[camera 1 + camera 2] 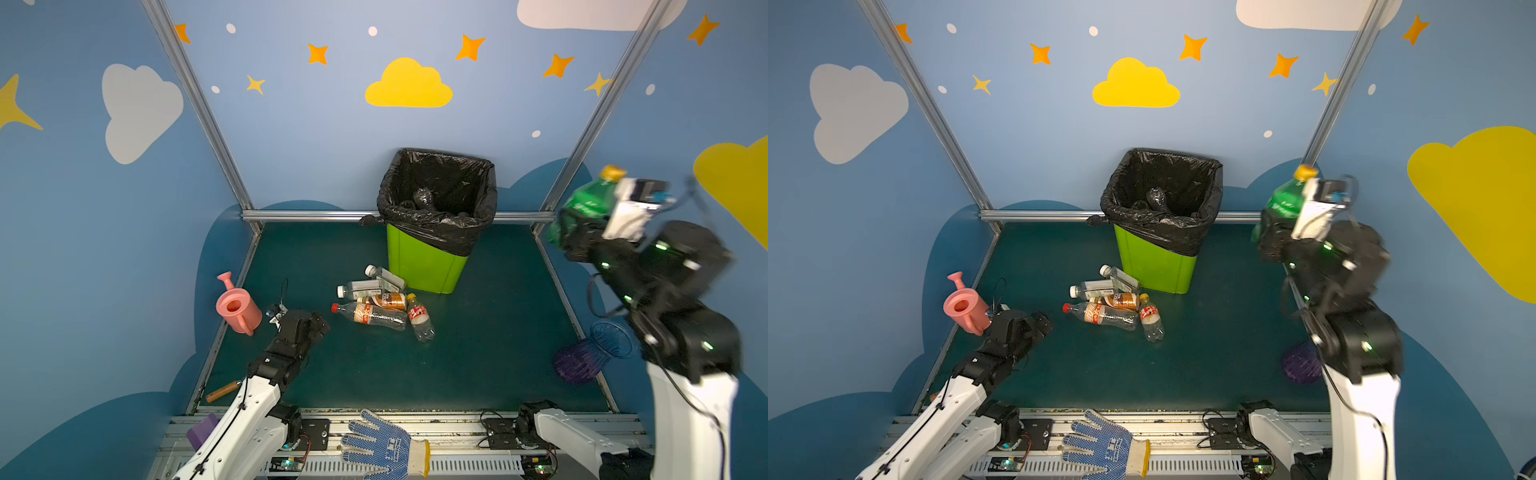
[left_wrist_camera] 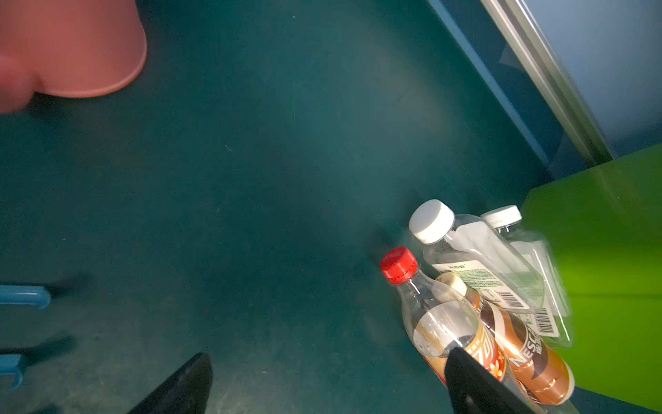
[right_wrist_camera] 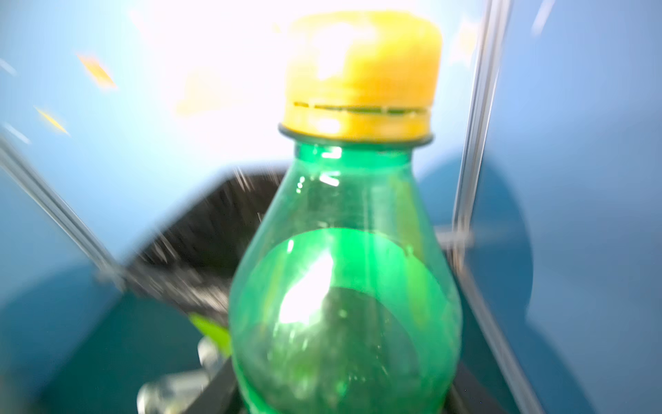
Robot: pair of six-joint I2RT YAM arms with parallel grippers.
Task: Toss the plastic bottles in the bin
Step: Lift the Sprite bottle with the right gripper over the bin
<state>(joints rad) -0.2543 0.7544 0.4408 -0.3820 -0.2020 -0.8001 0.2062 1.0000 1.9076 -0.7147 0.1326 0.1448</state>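
Right pincer (image 1: 575, 232) is clamped on a green bottle (image 1: 584, 201) with a yellow cap, held high in the air, to the right of the bin (image 1: 424, 266) in both top views (the right wrist view is blurred). Five more bottles (image 1: 380, 307) lie heaped on the desk (image 1: 478, 353) just in front of the bin. Left pincer (image 1: 311, 328), jaws wide apart, hovers low between that heap and a pink watering can (image 1: 237, 309)
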